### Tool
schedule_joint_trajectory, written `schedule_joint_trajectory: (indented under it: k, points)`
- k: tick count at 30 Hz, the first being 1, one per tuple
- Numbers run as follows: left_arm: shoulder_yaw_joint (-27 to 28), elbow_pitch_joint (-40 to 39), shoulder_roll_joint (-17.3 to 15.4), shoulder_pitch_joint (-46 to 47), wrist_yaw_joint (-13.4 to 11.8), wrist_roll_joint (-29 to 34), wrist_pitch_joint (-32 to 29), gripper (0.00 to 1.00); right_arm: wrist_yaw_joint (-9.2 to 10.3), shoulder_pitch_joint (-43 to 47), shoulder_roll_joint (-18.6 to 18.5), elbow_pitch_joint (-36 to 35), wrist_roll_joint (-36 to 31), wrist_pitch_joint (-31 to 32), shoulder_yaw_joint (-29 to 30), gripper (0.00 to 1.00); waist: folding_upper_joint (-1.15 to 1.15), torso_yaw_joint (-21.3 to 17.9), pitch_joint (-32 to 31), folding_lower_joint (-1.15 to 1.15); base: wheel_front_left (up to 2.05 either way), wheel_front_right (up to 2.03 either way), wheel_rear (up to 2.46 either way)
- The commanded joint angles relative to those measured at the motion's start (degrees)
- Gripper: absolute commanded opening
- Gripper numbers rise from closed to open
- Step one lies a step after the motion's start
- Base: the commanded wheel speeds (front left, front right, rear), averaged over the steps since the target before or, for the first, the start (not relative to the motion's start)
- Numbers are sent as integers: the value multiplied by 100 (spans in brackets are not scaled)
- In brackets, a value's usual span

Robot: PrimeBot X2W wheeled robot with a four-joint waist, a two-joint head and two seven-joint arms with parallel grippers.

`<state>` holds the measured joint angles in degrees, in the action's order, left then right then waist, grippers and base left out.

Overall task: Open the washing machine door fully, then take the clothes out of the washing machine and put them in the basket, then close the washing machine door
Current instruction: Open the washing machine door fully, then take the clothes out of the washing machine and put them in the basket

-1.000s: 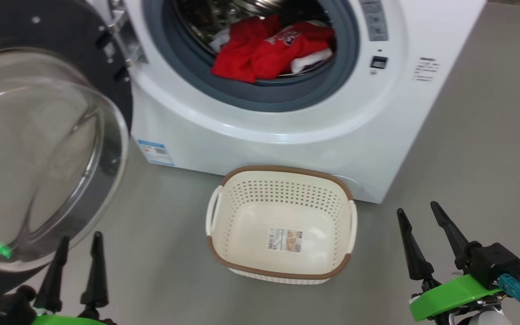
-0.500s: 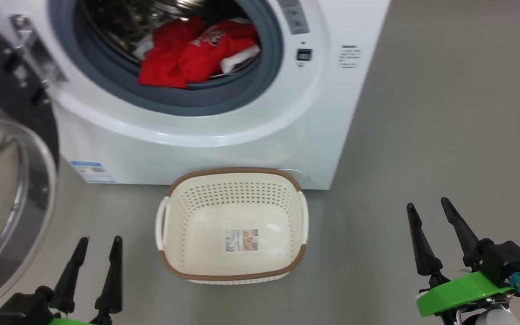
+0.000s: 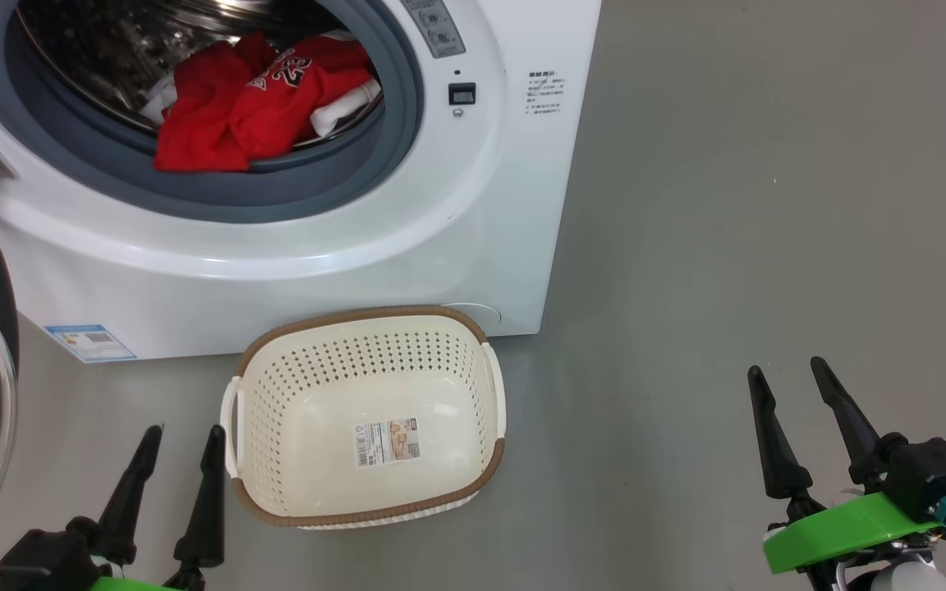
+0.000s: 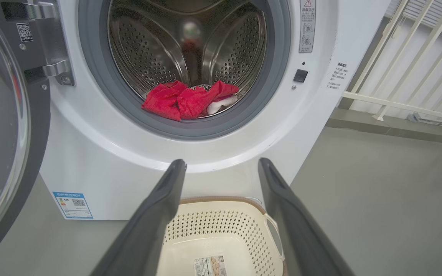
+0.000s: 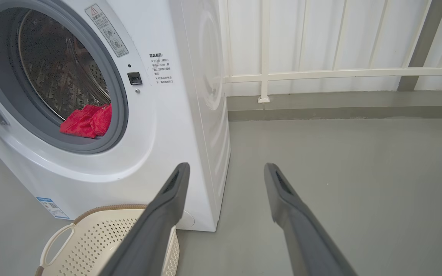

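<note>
Cam swung right; L gripper (image 3: 185,429), R gripper (image 3: 787,367) wide; clothes (image 3: 251,115) in perforated drum (image 3: 87,57).

The left gripper (image 3: 184,431) and the right gripper (image 3: 786,367) hover low, each with dark fingers (image 3: 204,492) spread wide, pointing forward; a green wrist collar (image 3: 842,529) sits behind the right fingers.

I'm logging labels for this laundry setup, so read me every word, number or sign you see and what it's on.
"23": on the red jersey in the washing machine drum; lettering beside it too creased to read.
Red warning triangle: top of the strip label beside the opening; its other marks too small.
Chinese notice, blue sticker, basket label: all too small to read.
</note>
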<state>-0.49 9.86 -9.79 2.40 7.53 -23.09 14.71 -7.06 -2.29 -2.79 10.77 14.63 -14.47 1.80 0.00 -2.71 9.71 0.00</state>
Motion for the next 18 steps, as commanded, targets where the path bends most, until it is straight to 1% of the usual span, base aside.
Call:
schedule_joint_trajectory:
  k: [1, 18]
  points:
    - [175, -159, -135, 182, -4, 41, 29, 100, -43, 48, -10, -157, 74, -52, -82, 100, 0, -18, -4, 0, 0, 0, 0]
    - [193, -195, -142, 237, -4, -38, 29, 100, -43, -8, -9, -184, 87, -52, -46, 100, 0, 123, 61, 0, 0, 0, 0]
